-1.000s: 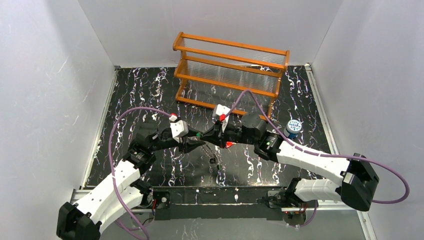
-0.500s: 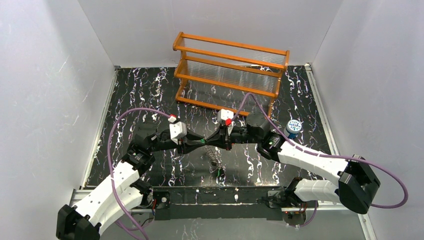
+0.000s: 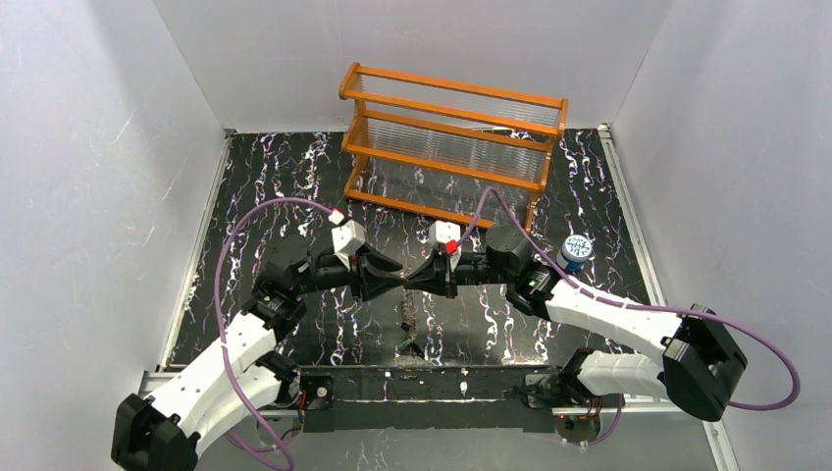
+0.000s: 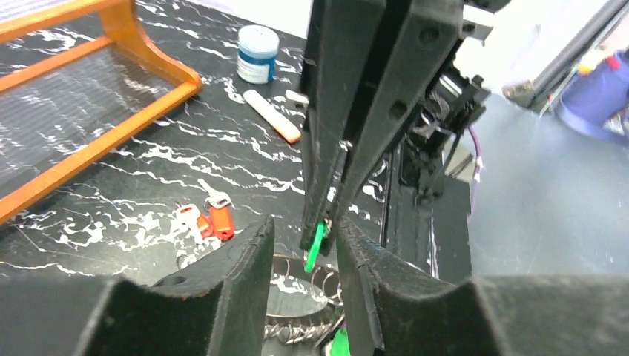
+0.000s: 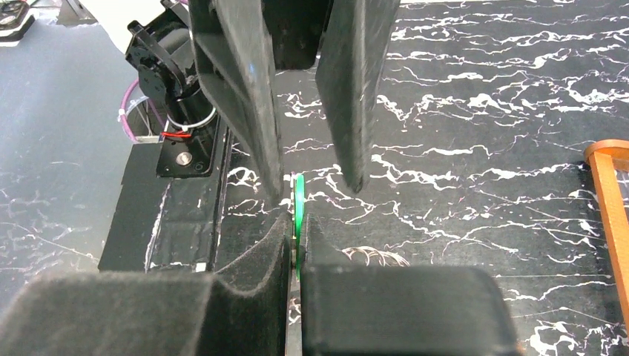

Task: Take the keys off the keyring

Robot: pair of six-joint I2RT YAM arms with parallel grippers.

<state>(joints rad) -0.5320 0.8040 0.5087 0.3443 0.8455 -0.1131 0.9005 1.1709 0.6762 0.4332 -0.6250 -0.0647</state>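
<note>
The green key, judged light, stiff and smooth-headed, is pinched by its flat faces in the closed right gripper above the table, with the keyring hung beneath, while the left gripper is held part-open astride it, clasping nothing.
</note>
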